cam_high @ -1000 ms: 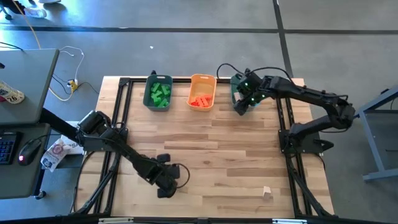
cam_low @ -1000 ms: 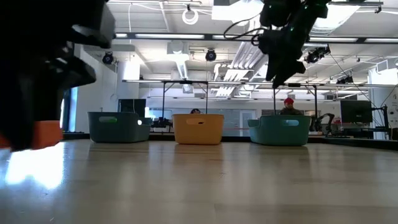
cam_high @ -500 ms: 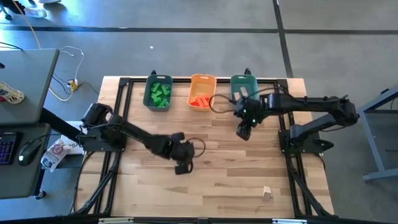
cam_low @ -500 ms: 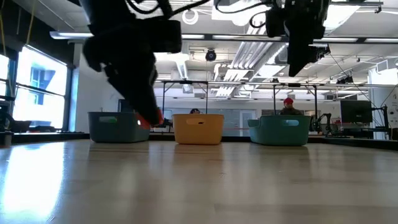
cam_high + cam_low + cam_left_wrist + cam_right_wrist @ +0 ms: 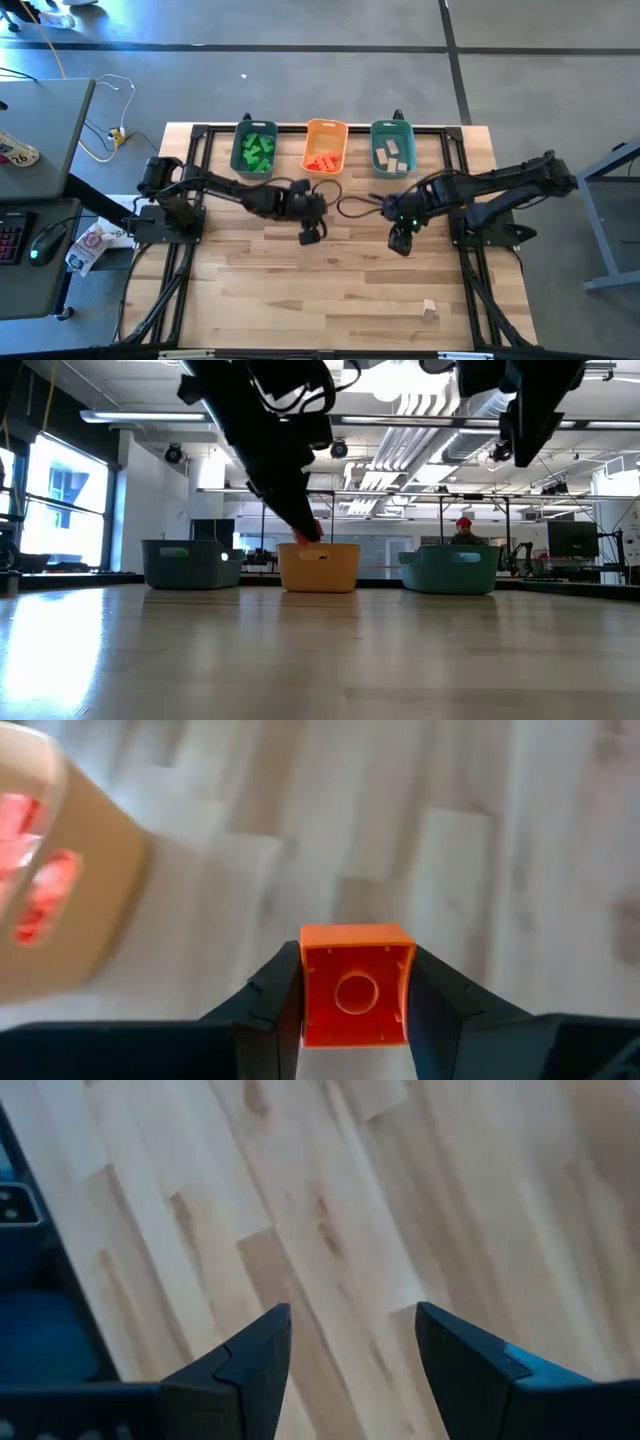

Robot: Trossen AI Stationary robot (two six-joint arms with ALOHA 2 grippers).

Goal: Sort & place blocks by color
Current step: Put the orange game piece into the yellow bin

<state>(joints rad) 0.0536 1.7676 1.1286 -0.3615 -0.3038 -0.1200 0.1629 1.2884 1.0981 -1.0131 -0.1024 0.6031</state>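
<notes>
My left gripper [image 5: 310, 233] hangs over the table's middle, just near of the orange bin [image 5: 324, 148], shut on a red-orange block [image 5: 355, 985]; the block also shows in the low view [image 5: 307, 535], in front of the orange bin [image 5: 319, 566]. My right gripper [image 5: 350, 1350] is open and holds nothing; it hovers over bare wood [image 5: 401, 243], near of the right teal bin [image 5: 392, 150]. Green blocks [image 5: 257, 150] lie in the left teal bin, red-orange blocks [image 5: 321, 162] in the orange bin, tan blocks [image 5: 392, 155] in the right teal bin. One tan block [image 5: 429, 310] rests on the table by the near right corner. My left gripper pinches the red-orange block by two opposite side faces [image 5: 304, 985] between its two fingers. The block's hollow underside with a round stud socket faces the wrist camera. It is lifted clear of the table and hangs at the fingers' lower ends.
Three bins stand in a row along the far edge: teal [image 5: 254, 148], orange, teal. Black frame rails [image 5: 196, 180] run along the table's left and right sides. Loose cables [image 5: 355, 208] hang between the two arms. Bare wood lies in the table's middle and near part.
My left gripper has carried the red-orange block from the near left part of the table up toward the far edge, close to the orange bin. My right gripper has left the right teal bin and moved toward the near edge, over bare wood.
</notes>
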